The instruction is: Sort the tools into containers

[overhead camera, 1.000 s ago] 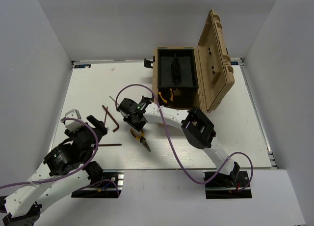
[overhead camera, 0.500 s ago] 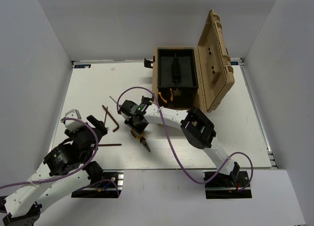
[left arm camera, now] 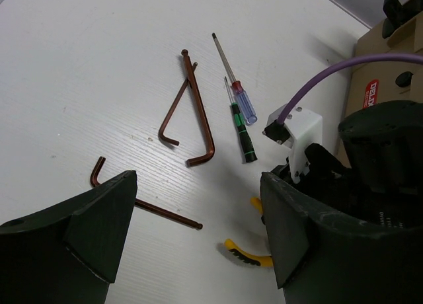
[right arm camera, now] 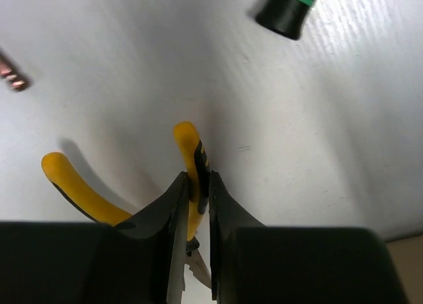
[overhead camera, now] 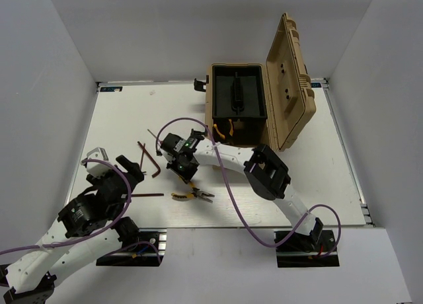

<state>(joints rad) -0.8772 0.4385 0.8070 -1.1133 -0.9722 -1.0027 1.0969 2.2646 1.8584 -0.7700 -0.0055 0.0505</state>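
Note:
Pliers (overhead camera: 192,196) with yellow and black handles lie on the white table, their handles spread. My right gripper (overhead camera: 183,172) points down over them and is shut on one handle (right arm camera: 188,142); the other handle (right arm camera: 73,185) curves away to the left. My left gripper (left arm camera: 198,185) stands open above the table with nothing between its fingers, the pliers' handle (left arm camera: 248,254) off to its right. Two brown hex keys (left arm camera: 192,112) lie crossed, and a third (left arm camera: 142,201) lies nearer. Two screwdrivers (left arm camera: 241,119) lie side by side. The tan toolbox (overhead camera: 213,99) stands open at the back.
The toolbox lid (overhead camera: 291,79) stands upright on its right side. Yellow-handled pliers (overhead camera: 225,127) lie inside the dark interior at its front edge. White walls close in the table on three sides. My right arm's purple cable (overhead camera: 228,185) loops over the table.
My right gripper has closed on one pliers handle. The pliers have swung from a diagonal to lying level across the table. The left arm has not moved.

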